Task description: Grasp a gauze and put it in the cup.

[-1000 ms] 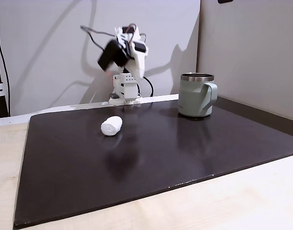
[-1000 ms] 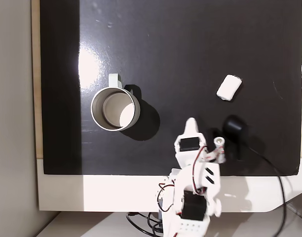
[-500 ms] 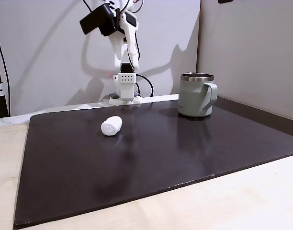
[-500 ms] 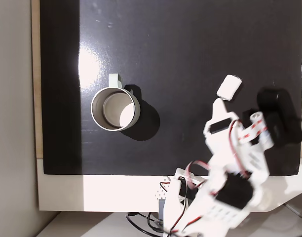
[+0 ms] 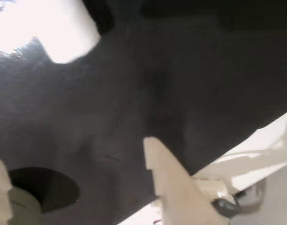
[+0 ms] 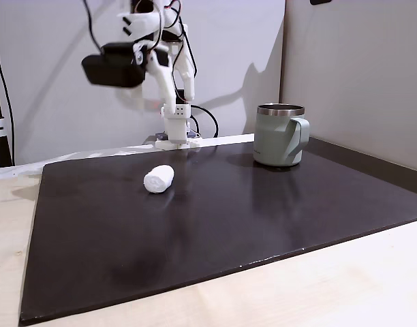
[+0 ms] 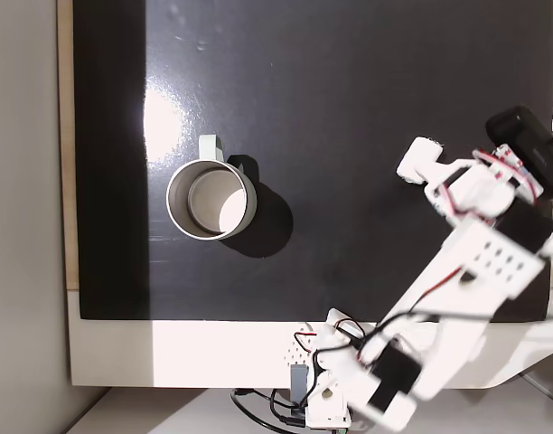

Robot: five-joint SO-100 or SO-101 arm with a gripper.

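Dark, glossy matting (image 6: 215, 225) covers most of a pale wooden tabletop (image 6: 345, 286), and the side-on fixed view reads cleanly from front to back. Nearest the lens is bare mat. Beyond it the gauze (image 6: 159, 178), a small white roll, lies on its side between 8 and 9 o'clock from the picture's centre, free of any contact and casting a faint reflection. Further back, toward 2 o'clock, the cup (image 6: 281, 134) stands upright with its handle turned to the right of this view and its steel rim open to the ceiling, well apart from the roll. Farthest off, the white arm (image 6: 173, 88) rises from its base at the mat's back edge, its black camera module (image 6: 113, 70) held high above the roll's side of the mat.

From the top-down fixed view, the arm (image 7: 466, 271) reaches out toward 3 o'clock, so that its forward end overlaps the gauze (image 7: 414, 161) in the picture; the side view suggests it is above the roll, not on it. The cup (image 7: 210, 200) sits at 9 o'clock, empty.

The wrist view is blurred: a cream finger (image 5: 169, 185) juts up from the lower edge and a second (image 5: 0, 187) shows at the left edge, so the gripper (image 5: 73, 173) appears spread wide with nothing between. The gauze (image 5: 64, 30) glows at 11 o'clock, ahead of the fingers; the height likely serves to line up a descent.
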